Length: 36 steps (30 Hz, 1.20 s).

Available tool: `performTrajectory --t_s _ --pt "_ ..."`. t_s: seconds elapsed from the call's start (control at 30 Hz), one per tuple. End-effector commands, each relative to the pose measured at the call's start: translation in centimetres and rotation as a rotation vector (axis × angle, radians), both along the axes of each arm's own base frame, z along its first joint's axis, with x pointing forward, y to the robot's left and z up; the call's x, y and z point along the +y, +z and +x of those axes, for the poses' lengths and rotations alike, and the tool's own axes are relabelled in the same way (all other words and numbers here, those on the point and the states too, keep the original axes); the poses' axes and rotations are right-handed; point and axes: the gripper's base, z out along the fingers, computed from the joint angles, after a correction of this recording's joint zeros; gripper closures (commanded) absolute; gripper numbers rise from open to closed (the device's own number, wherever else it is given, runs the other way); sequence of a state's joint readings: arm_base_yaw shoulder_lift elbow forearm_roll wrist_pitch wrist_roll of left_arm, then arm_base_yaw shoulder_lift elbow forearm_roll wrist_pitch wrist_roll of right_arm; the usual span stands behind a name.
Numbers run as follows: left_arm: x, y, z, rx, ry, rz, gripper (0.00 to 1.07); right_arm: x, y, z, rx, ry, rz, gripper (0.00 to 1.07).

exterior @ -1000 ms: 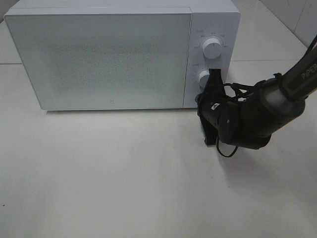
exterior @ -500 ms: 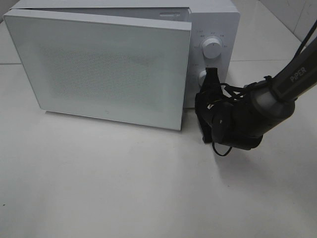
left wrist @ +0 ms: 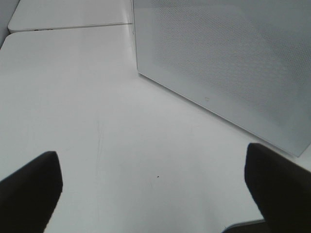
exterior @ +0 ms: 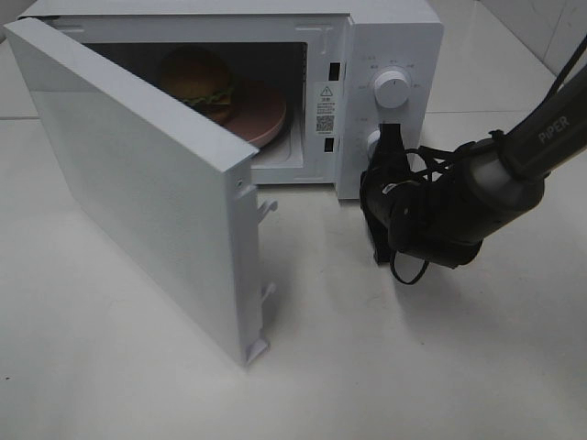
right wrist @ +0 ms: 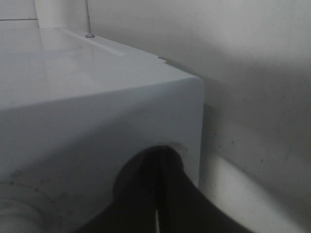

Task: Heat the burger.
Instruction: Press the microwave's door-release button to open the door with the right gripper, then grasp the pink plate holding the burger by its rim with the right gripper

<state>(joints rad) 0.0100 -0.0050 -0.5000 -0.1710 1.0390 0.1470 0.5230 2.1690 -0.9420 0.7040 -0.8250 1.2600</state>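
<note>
Right jaws shut at microwave; left jaws wide, empty.

A bare robot test bench: a white microwave alone on a plain white worktop, tiled wall at upper right.

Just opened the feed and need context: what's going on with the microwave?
The microwave door is partway open, with the burger inside on a pink plate. The right gripper is shut, its tips up against the bottom of the control panel by the lower knob. The left gripper is open and empty over the table, facing the door's outer face. Nothing is holding the burger.
</note>
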Motion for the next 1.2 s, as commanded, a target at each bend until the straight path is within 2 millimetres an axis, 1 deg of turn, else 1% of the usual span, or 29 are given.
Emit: performTrajectory --t_s 0.03,0.1,0.13,0.2,0.27,0.3,0.37,0.47,0.53,0.63,0.7,0.8,0.87,0.93,0.97,1.07,1.13,1.17,1.2 --pt "0.0 0.0 -0.3 -0.029 0.004 0.0 0.1 -0.6 4.1 2.7 -0.276 -0.003 -0.02 1.07" --pt "0.0 0.0 -0.3 -0.029 0.004 0.0 0.1 -0.6 4.1 2.5 -0.272 0.004 -0.02 1.07" --pt "0.0 0.0 -0.3 -0.029 0.004 0.0 0.1 -0.4 3.9 1.9 -0.253 0.013 -0.02 1.07" --pt "0.0 0.0 -0.3 -0.029 0.004 0.0 0.1 -0.4 3.8 1.6 -0.247 0.016 -0.018 1.07" --pt "0.0 0.0 -0.3 -0.029 0.004 0.0 0.1 -0.1 3.2 0.5 -0.208 0.039 -0.027 1.07" --pt "0.0 0.0 -0.3 -0.029 0.004 0.0 0.1 -0.1 3.2 0.5 -0.208 0.039 -0.027 1.07" --pt "0.0 0.0 -0.3 -0.029 0.004 0.0 0.1 0.2 2.4 -0.9 -0.166 0.05 -0.011 1.07" --pt "0.0 0.0 -0.3 -0.029 0.004 0.0 0.1 0.2 2.3 -1.3 -0.148 0.054 -0.012 1.07" --pt "0.0 0.0 -0.3 -0.029 0.004 0.0 0.1 0.3 2.1 -2.6 -0.078 0.08 -0.011 1.07" --pt "0.0 0.0 -0.3 -0.029 0.004 0.0 0.1 0.2 2.2 -2.9 -0.062 0.085 -0.011 1.07" --pt "0.0 0.0 -0.3 -0.029 0.004 0.0 0.1 -0.3 2.9 -3.9 -0.049 0.102 -0.028 1.07" --pt "0.0 0.0 -0.3 -0.029 0.004 0.0 0.1 -0.5 3.2 -4.1 -0.05 0.108 -0.035 1.07" --pt "0.0 0.0 -0.3 -0.029 0.004 0.0 0.1 -0.9 4.4 -5.2 -0.033 0.145 -0.064 1.07" --pt "0.0 0.0 -0.3 -0.029 0.004 0.0 0.1 -1.0 4.8 -5.5 -0.025 0.161 -0.075 1.07" --pt "0.0 0.0 -0.3 -0.029 0.004 0.0 0.1 -1.1 5.5 -6.0 -0.006 0.2 -0.102 1.07" --pt "0.0 0.0 -0.3 -0.029 0.004 0.0 0.1 -1.1 5.9 -6.3 0.009 0.228 -0.123 1.07" --pt "0.0 0.0 -0.3 -0.029 0.004 0.0 0.1 -1.0 7.0 -7.4 0.071 0.358 -0.22 1.07" --pt "0.0 0.0 -0.3 -0.029 0.004 0.0 0.1 -1.0 7.0 -7.4 0.071 0.358 -0.22 1.07" --pt "0.0 0.0 -0.3 -0.029 0.004 0.0 0.1 -0.9 7.3 -7.6 0.082 0.401 -0.254 1.07"
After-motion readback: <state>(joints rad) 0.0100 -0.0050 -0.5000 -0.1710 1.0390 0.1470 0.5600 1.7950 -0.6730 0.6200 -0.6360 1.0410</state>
